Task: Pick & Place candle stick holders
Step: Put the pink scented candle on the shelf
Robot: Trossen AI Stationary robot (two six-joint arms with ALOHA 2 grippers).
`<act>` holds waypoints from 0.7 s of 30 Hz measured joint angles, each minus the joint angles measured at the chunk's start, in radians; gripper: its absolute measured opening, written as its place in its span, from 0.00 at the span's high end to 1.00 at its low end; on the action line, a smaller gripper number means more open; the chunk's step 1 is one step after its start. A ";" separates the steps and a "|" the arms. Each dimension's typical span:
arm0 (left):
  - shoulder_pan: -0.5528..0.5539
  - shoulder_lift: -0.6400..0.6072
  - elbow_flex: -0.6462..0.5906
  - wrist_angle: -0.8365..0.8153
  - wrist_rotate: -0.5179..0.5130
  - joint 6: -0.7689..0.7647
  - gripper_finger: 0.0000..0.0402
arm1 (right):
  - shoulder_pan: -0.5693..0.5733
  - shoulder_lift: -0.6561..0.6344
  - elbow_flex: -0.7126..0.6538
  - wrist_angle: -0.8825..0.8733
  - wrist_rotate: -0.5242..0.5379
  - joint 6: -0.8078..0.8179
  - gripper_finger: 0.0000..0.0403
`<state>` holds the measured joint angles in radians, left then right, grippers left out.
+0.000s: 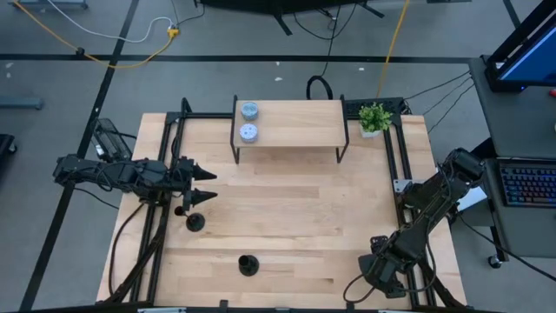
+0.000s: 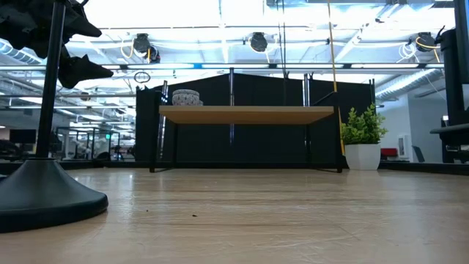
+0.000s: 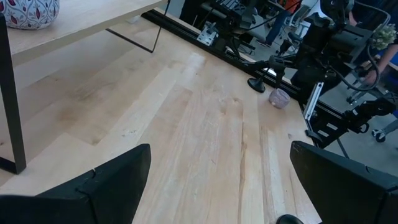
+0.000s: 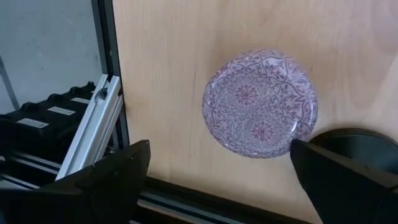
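Black fingers of the left gripper [image 1: 208, 185] stand spread wide and empty, just above one candle stick holder [image 1: 194, 222]. Its stem stands upright, but the gripper points nearly level. A second holder [image 1: 248, 264] sits nearer the table's [image 1: 287, 209] front edge, with bare wood around both. A third [image 3: 256, 84] stands beside a lilac tin [image 4: 260, 102] under the right gripper [image 1: 380, 245], also spread and empty.
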<state>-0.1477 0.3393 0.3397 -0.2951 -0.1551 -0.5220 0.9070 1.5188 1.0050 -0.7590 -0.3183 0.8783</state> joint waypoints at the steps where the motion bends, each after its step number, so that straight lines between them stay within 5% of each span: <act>1: 0.000 0.000 0.000 0.000 0.000 0.000 0.02 | -0.001 0.000 0.000 0.000 0.000 0.000 0.06; 21: 0.000 0.000 0.000 0.000 0.000 0.007 0.02 | -0.055 0.000 0.000 0.000 -0.085 0.052 0.06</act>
<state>-0.1475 0.3393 0.3397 -0.2951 -0.1551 -0.5155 0.8516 1.5188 1.0050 -0.7589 -0.4030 0.9306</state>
